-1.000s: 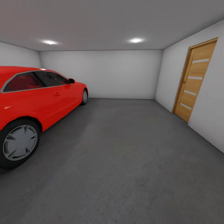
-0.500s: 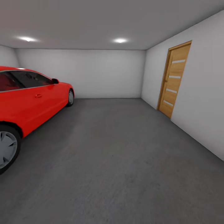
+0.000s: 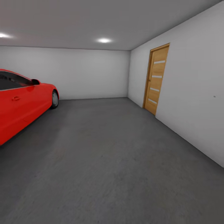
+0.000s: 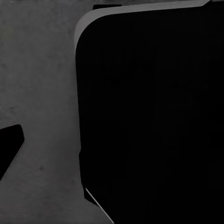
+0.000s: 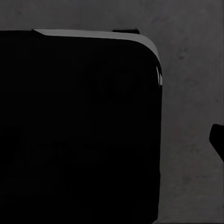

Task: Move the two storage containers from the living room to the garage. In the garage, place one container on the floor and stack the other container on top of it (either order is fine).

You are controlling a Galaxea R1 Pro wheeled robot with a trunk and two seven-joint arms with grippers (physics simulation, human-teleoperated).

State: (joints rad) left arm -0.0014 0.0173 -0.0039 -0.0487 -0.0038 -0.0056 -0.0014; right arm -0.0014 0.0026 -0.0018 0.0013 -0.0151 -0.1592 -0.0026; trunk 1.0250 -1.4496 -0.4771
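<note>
Garage, interior, from the head camera as I am steering the rig.

- The floor [image 3: 105, 161]: dark grey, rough, concrete-like, running bare from the foreground to the back wall. I am reading this open stretch as the likely spot for setting a container down, since it lies well apart from everything else.
- Red car [image 3: 21, 102]: parked at the left, nose toward the back wall, its flank bordering the open floor. I am keeping it to one side so the base has room.
- Wooden door [image 3: 156, 79]: shut, set in the right-hand wall [image 3: 193, 93].
- Ceiling spotlight [image 3: 104, 40]: lit, above the back of the room.
- Storage containers: I am not finding either orange-red bin here, so I cannot say where they are sitting.
- Left wrist camera: a large black rounded-corner body [image 4: 149, 116] over grey floor, which I am judging to be part of the robot itself.
- Right wrist camera: a matching black body [image 5: 79, 126], again over grey floor.
- Jaws, both arms: I cannot tell whether they are parted or closed, or grasping anything.
</note>
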